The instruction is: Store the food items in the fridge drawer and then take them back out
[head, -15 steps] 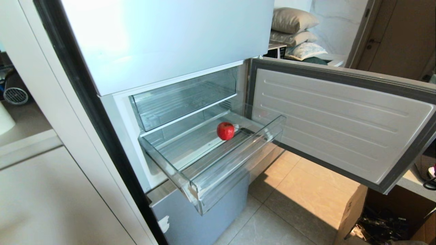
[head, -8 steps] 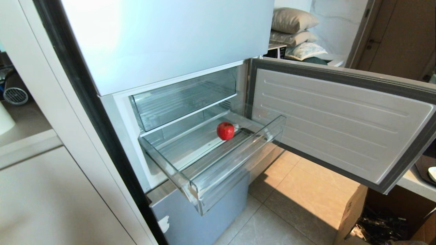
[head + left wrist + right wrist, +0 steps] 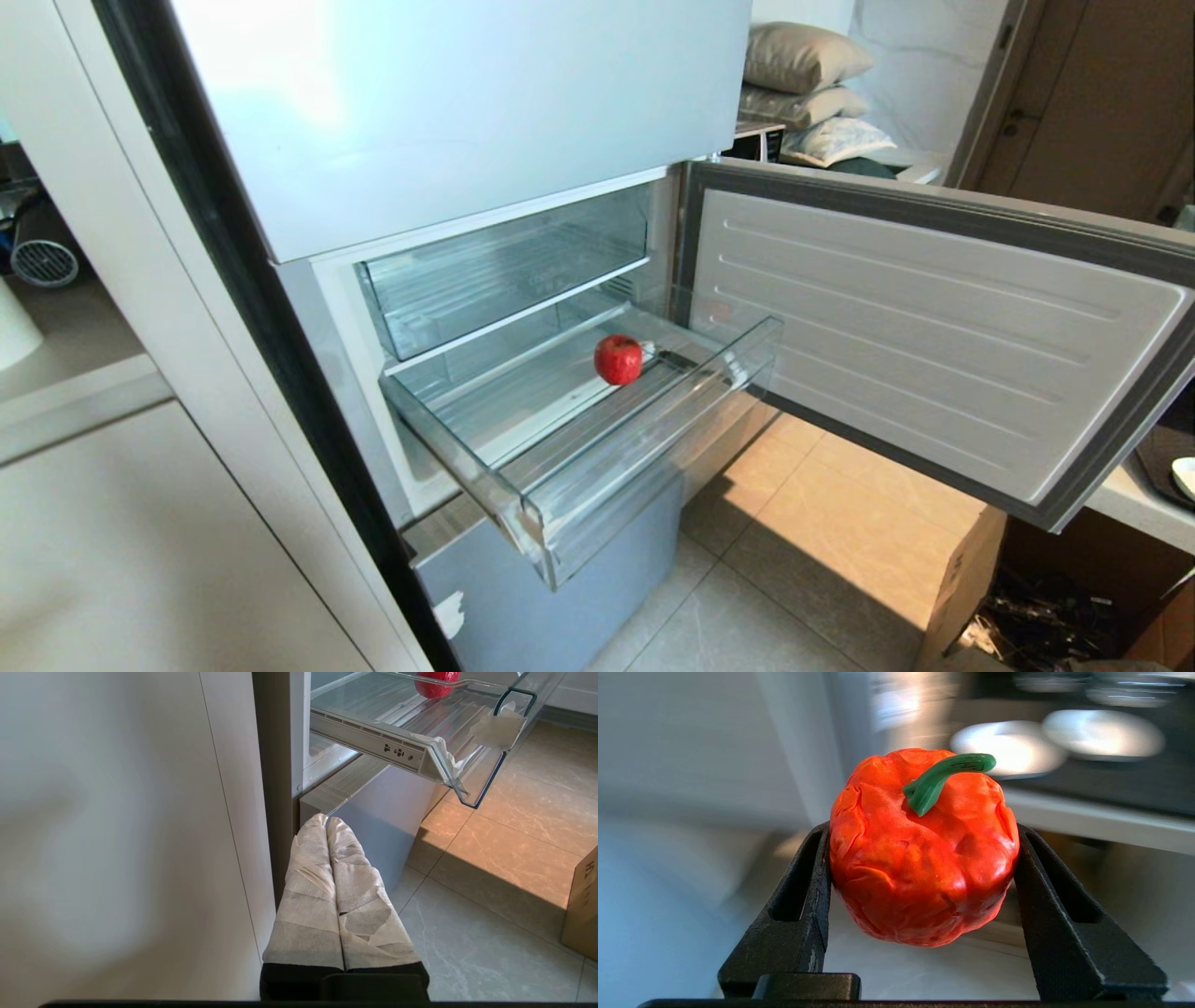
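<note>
My right gripper [image 3: 923, 833] is shut on a red-orange ribbed pumpkin-like food item [image 3: 920, 872] with a green stem [image 3: 943, 777], held above a white surface; neither shows in the head view. The fridge drawer [image 3: 644, 448], clear with a ribbed floor, is pulled out. A round red food item [image 3: 618, 359] lies in it toward its right end. The left wrist view shows that drawer [image 3: 411, 746] from above with the red item [image 3: 432, 683] inside. My left gripper [image 3: 326, 820] is shut and empty, parked low beside the fridge's edge.
The fridge door [image 3: 934, 327] stands open to the right of the drawer. A second clear bin [image 3: 504, 271] sits above the drawer, a grey lower front [image 3: 560, 579] beneath it. A cardboard box [image 3: 1027, 597] stands on the tiled floor at the right, under a white counter [image 3: 1134, 509].
A dark shape at the head view's right edge has gone from view, and a dark mat with a white dish shows there now. Drawer and red item have not moved.
</note>
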Motion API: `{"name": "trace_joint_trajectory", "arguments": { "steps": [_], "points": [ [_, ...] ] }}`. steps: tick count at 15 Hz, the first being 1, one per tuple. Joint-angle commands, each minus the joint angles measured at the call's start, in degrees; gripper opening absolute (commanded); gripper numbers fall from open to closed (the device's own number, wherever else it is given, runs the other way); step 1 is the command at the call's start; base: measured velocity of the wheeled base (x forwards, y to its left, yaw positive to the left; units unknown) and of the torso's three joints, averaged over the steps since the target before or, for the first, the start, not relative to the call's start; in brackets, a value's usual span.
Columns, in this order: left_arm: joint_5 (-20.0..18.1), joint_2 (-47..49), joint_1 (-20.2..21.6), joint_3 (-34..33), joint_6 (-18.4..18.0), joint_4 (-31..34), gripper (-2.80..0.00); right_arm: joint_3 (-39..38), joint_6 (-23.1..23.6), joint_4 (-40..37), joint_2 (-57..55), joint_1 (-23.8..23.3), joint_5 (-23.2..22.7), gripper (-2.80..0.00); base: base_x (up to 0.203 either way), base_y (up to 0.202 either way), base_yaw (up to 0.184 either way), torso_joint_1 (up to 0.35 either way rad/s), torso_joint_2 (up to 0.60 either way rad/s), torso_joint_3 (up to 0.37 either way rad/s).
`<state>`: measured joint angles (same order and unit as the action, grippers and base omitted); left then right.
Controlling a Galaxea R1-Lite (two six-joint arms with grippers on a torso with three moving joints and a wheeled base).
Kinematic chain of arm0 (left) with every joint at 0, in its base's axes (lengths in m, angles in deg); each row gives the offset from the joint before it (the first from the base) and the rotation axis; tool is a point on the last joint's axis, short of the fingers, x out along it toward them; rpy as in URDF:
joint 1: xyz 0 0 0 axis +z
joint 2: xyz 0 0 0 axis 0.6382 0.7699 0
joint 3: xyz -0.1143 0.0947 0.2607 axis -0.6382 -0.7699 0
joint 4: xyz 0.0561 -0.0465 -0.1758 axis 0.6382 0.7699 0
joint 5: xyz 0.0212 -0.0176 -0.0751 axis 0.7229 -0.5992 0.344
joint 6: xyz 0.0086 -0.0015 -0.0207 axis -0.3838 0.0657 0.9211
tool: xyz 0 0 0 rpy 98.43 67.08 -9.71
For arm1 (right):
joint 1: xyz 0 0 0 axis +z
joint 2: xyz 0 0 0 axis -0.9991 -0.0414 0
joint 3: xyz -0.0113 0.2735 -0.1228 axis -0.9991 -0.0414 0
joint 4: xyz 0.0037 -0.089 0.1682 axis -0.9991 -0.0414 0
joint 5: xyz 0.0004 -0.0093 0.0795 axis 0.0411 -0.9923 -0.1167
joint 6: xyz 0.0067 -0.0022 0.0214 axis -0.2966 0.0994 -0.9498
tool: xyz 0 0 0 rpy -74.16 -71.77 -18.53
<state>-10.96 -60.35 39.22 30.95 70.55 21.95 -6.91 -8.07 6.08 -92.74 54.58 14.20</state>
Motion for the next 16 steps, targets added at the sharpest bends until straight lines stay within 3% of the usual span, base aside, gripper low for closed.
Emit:
{"name": "trace_joint_trajectory", "arguments": {
  "steps": [1, 3, 5, 7, 9, 10, 12, 16],
  "points": [
    [0.02, 0.09, 0.00, 0.00, 0.01, 0.00, -2.80, -3.14, -0.41, -6.65, 16.01, 15.50, 0.05, -2.80, 0.000, 0.000, 0.000, 0.000, 0.00, 0.000],
    [0.02, 0.09, 0.00, 0.00, 0.01, 0.00, -2.80, -5.02, -1.00, -18.45, 31.09, 30.19, 0.11, -2.80, 0.000, 0.000, 0.000, 0.000, 0.00, 0.000],
    [0.02, 0.09, 0.00, 0.00, 0.01, 0.00, -2.80, -6.17, -1.30, -30.66, 44.30, 35.39, -0.29, -2.80, 0.000, 0.000, 0.000, 0.000, 0.00, 0.000],
    [0.02, 0.09, 0.00, 0.00, 0.01, 0.00, -2.80, -6.94, -2.14, -41.17, 52.15, 37.64, -0.48, -2.80, 0.000, 0.000, 0.000, 0.000, 0.00, 0.000],
    [0.02, 0.09, 0.00, 0.00, -0.07, 0.00, -2.80, -7.62, -1.65, -48.18, 52.91, 39.28, 0.25, -2.80, 0.000, 0.000, 0.000, 0.000, 0.00, 0.000],
    [0.02, 0.09, 0.00, 0.00, -0.05, 0.00, -2.80, -7.65, 2.55, -47.80, 52.58, 38.42, -0.03, -2.80, 0.000, 0.000, 0.000, 0.000, 0.00, 0.000],
    [0.02, 0.09, 0.00, 0.00, -0.07, 0.00, -2.80, -7.71, 6.67, -47.91, 54.71, 34.89, -0.08, -2.80, 0.000, 0.000, 0.000, 0.000, 0.00, 0.000],
    [0.02, 0.09, 0.00, 0.00, -0.07, 0.00, -2.80, -7.62, 10.03, -50.57, 68.81, 33.43, 0.03, -2.80, 0.000, 0.000, 0.000, 0.000, 0.00, 0.000]
  ]
}}
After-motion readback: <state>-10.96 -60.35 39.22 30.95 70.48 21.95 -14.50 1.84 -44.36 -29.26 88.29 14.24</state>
